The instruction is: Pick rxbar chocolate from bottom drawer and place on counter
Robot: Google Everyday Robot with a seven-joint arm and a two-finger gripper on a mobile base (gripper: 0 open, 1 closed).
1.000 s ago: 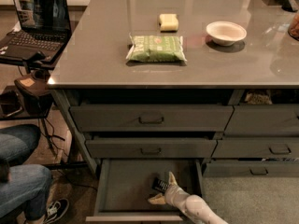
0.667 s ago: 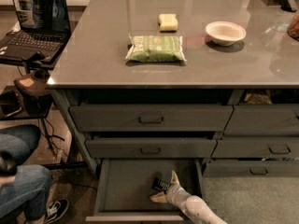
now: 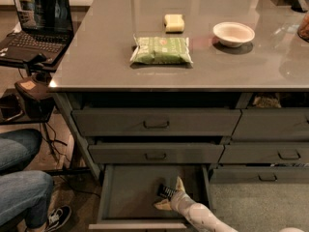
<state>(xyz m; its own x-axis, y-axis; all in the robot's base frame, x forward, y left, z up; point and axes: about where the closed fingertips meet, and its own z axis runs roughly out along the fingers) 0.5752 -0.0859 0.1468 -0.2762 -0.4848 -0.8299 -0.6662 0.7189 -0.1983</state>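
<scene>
Little differs from a second ago. The pale two-finger gripper [image 3: 168,194] is still low inside the wide, shallow dark-grey bottom drawer [image 3: 128,197], right of the drawer's centre, and its white arm comes in over the drawer's front right corner. The fingers are spread, one toward the drawer's back and one toward its front. The small flat black-wrapped rxbar chocolate [image 3: 166,191] lies between them on the drawer floor, hardly shifted. Whether they touch it cannot be told. Its long axis seems to run slantwise, from back-left to front-right. The glossy grey counter [image 3: 96,57] stands above the drawer.
</scene>
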